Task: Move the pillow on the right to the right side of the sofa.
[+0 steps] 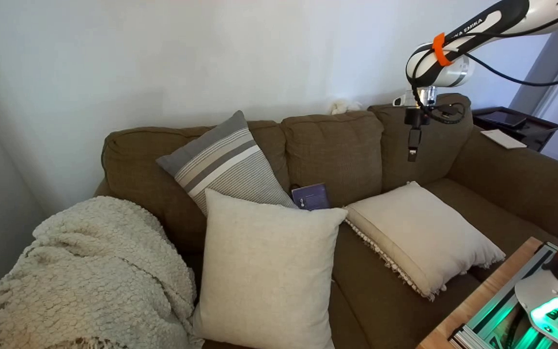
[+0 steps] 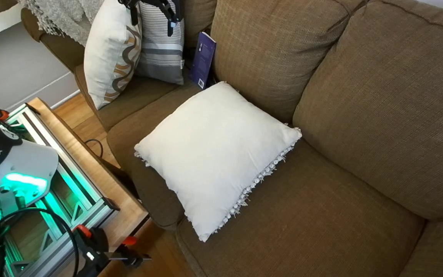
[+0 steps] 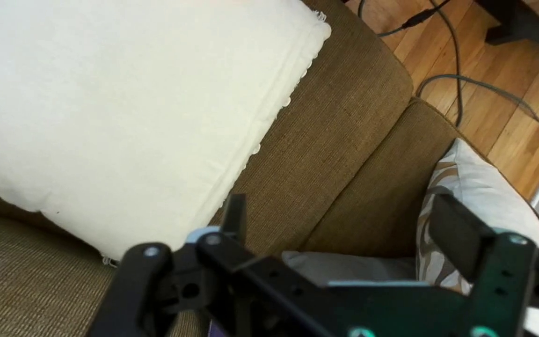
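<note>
The cream pillow with the fringed edge point(image 1: 419, 228) lies flat and turned at an angle on the seat of the brown sofa point(image 1: 334, 157). It also shows on the sofa point(image 2: 321, 215) in an exterior view, as a white pillow point(image 2: 217, 154) with tassels along its edges. In the wrist view the pillow point(image 3: 134, 107) fills the upper left, with the sofa seat point(image 3: 316, 164) beside it. My gripper point(image 1: 413, 151) is open and empty, raised above the sofa. Its spread fingers show in an exterior view point(image 2: 152, 25) and in the wrist view point(image 3: 344, 220), apart from the pillow.
A larger cream pillow point(image 1: 269, 271) stands in front of a grey striped pillow point(image 1: 233, 160). A purple book point(image 2: 203, 61) leans on the back cushion. A fluffy blanket point(image 1: 90, 276) covers one sofa arm. The robot's wooden table point(image 2: 110, 192) stands close to the sofa's front.
</note>
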You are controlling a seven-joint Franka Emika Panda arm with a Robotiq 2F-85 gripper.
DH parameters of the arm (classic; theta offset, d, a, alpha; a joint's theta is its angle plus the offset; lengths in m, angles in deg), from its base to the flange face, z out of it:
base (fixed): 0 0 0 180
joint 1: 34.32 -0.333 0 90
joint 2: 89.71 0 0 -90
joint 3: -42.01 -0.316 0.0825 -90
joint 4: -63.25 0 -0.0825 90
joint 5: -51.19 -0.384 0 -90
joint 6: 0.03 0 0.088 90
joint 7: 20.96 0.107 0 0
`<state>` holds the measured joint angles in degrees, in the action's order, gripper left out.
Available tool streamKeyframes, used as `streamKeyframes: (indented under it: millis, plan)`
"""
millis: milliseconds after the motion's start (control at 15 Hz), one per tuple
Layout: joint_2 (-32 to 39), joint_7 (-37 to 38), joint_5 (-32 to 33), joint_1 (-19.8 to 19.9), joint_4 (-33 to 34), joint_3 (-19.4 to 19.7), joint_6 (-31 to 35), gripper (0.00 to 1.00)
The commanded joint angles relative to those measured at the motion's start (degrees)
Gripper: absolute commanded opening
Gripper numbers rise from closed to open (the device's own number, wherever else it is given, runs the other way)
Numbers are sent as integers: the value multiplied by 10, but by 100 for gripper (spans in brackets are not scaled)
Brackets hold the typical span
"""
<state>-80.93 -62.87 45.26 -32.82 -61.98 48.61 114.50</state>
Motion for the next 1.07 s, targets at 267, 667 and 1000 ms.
streamKeyframes:
  millis: [267,667,1000]
  plan:
    - [76,131,-25,13,41,-34,120,100]
    - [281,328,21,-13,193,-56,75,100]
    - [371,449,35,-23,239,-38,81,100]
